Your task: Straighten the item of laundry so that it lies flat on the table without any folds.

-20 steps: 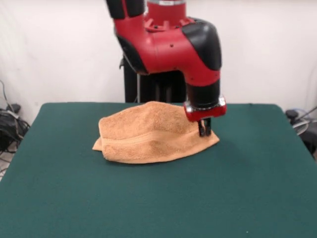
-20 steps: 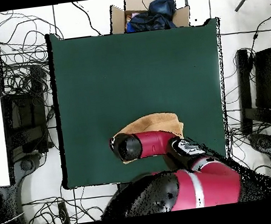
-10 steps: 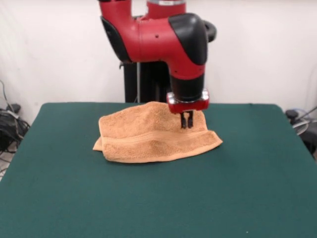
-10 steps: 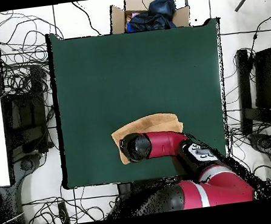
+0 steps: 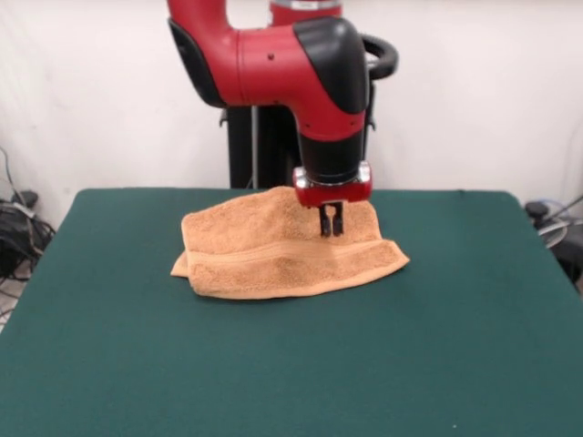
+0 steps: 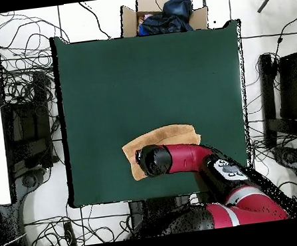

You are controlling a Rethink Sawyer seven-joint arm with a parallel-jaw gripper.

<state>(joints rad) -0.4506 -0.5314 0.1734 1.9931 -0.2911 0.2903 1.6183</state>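
One folded towel (image 5: 282,255) lies beneath the gripper (image 5: 331,229), whose fingers look nearly closed, seemingly grasping nothing.

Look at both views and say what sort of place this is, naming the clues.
Most likely a robotics lab or test room. A red and black robot arm works over a towel on a green cloth-covered table, and the overhead view shows loose cables spread across the floor beside it.

I see even, bright indoor light from above; my arm (image 5: 301,82) shows soft glare at 12 o'clock. A faint shadow edges the towel (image 5: 273,250) at 6 o'clock. Everything looks slightly soft, without harsh contrast.
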